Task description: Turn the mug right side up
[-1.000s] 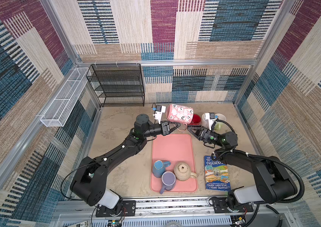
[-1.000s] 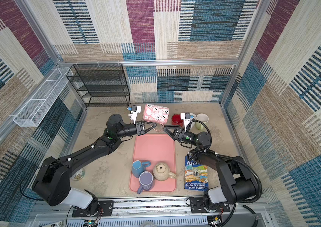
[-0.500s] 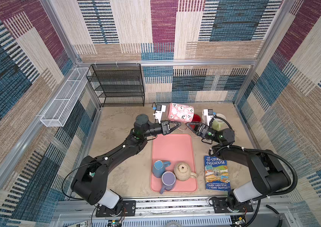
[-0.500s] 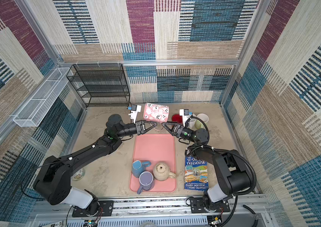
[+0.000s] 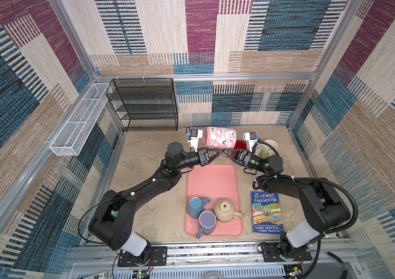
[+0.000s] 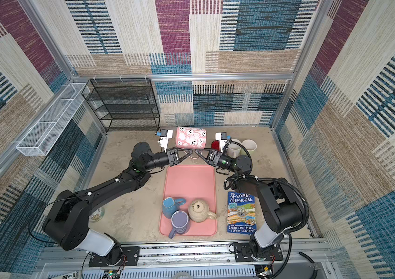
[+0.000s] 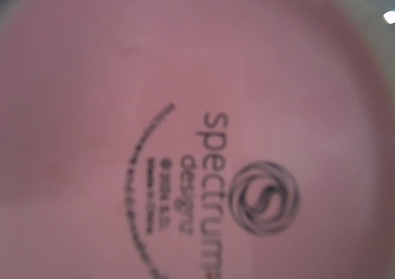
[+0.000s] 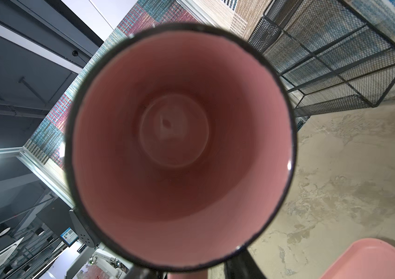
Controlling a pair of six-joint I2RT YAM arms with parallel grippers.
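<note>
We read the table as a clock in the top views, with twelve at the back wall. The pink mug hangs on its side at twelve o'clock, just beyond the far edge of the tray. Its base points to nine and its mouth to three.

The left gripper comes in from nine and is clamped on the mug's handle. The left wrist view is filled with the printed base. The right gripper comes in from three, tip to tip with the left. Its fingers sit either side of the handle under the open mouth, but we cannot tell whether they grip it.

Bare table runs from the mug to the back wall. The mesh rack fills the eleven o'clock corner, and a wire basket hangs on the wall at ten. At one o'clock a red bowl sits just beside the mug's mouth, with two pale cups close behind the right wrist.

The far half of the tray is bare. Its near end holds a blue mug, a purple mug with its mouth up, and a beige pot, all crowded together. A book lies flat at four o'clock, just beside the tray. The left arm crosses the open floor at eight.
</note>
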